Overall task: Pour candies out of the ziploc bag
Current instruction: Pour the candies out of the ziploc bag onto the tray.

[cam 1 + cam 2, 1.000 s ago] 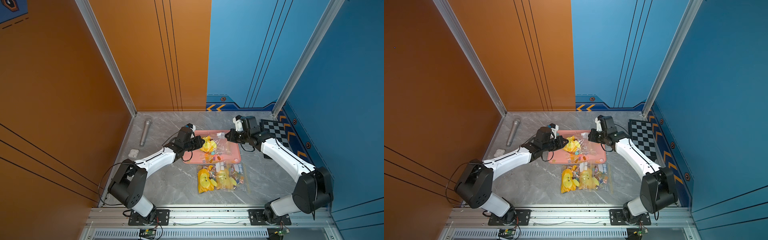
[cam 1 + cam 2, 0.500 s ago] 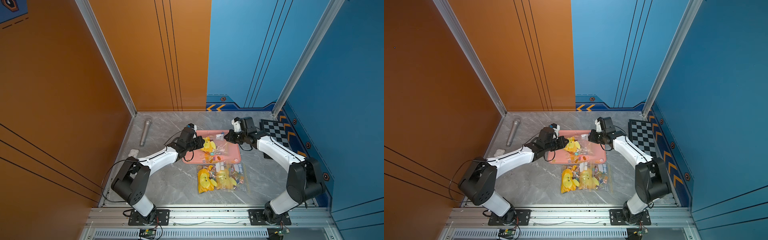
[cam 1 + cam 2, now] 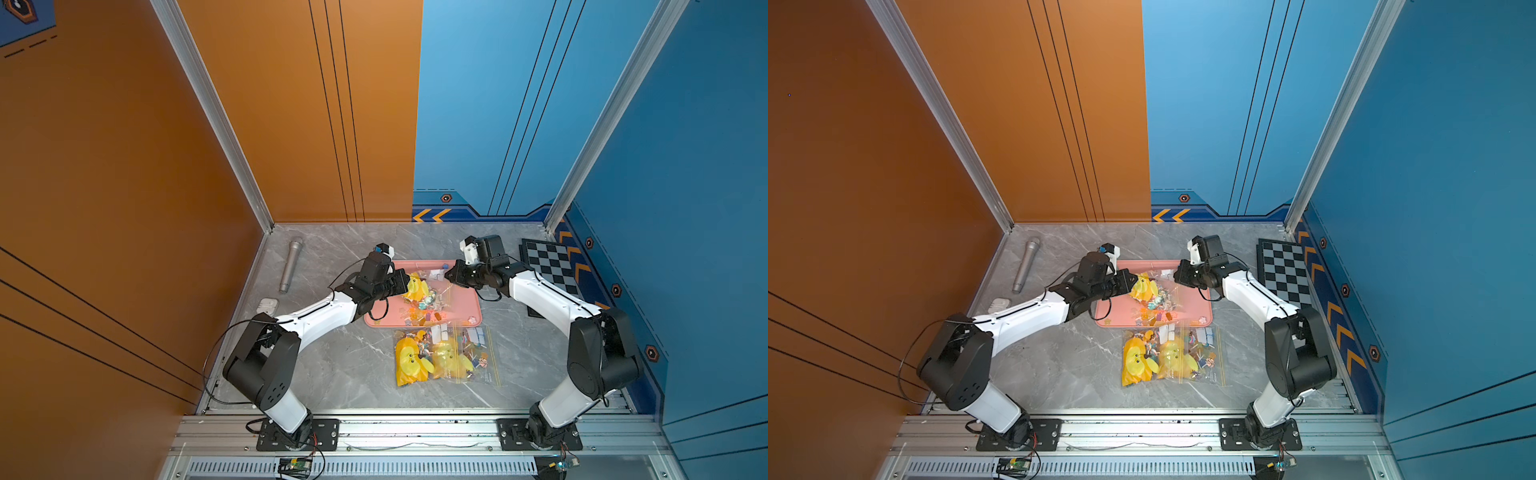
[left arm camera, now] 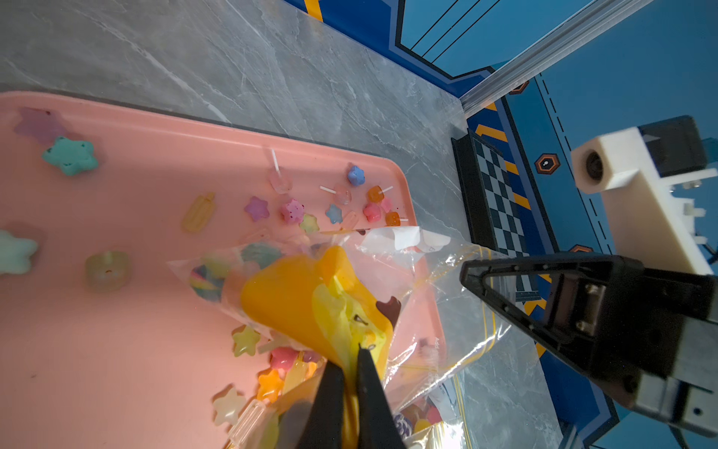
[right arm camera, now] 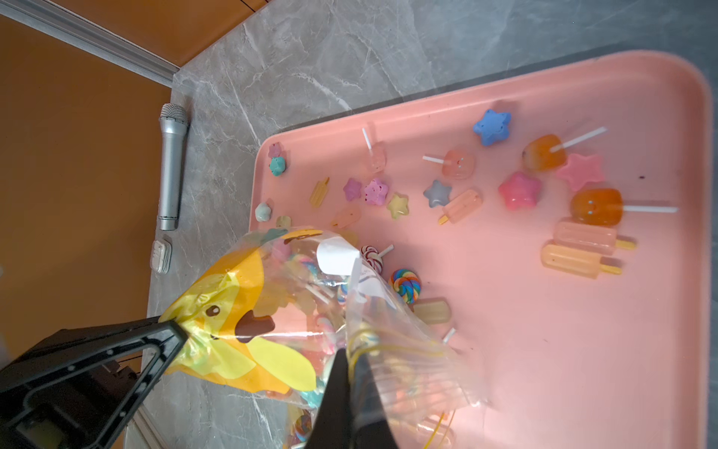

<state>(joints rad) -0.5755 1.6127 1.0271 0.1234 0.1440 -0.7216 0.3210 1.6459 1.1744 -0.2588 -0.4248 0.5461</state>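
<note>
Above scattered candies (image 5: 518, 190), the ziploc bag (image 5: 233, 295) hangs pinched by both end effectors (image 4: 351, 359) (image 5: 349, 355).

— Where can you pass?
— You have bare counter (image 3: 340, 365) left of the second bag (image 3: 444, 357), and an open strip behind the pink tray (image 3: 463, 297).
— What blocks you?
— The ziploc bag (image 3: 419, 286) hangs stretched over the tray's middle, and candies (image 5: 518, 190) litter its floor. The microphone (image 3: 291, 266) and white case (image 3: 267, 306) line the orange wall; the chessboard (image 3: 548, 270) lies by the blue one.
</note>
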